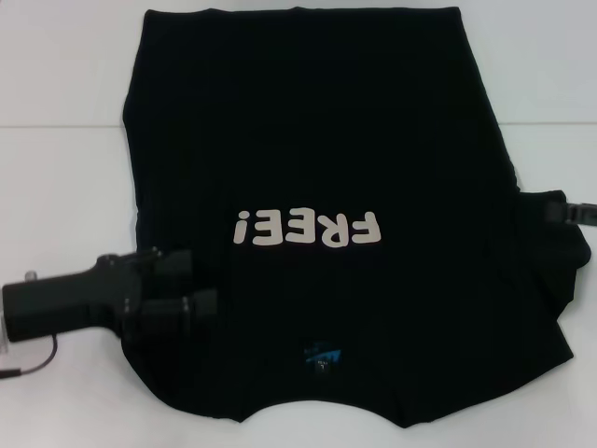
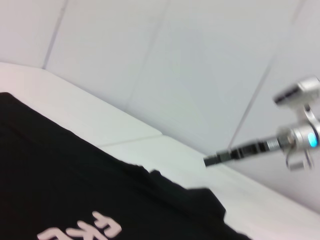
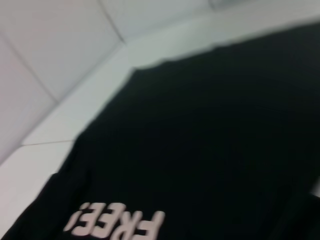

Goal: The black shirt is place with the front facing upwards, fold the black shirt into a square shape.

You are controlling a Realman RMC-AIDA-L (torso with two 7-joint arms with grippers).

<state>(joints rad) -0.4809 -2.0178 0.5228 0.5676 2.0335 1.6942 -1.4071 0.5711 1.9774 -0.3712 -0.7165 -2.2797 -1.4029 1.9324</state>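
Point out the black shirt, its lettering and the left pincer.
Black shirt [image 1: 308,121]: head view, plain cloth above the lettering.
Lettering [image 1: 308,228]: head view, middle of the cream letters.
Left pincer [image 1: 191,285]: head view, between its fingertips at the shirt's edge.

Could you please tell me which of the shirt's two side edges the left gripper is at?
The left gripper is at the large black cloth T-shirt's left edge, nearer the collar than the cream "FREE!" letters; the bunched right edge has the right one over it.
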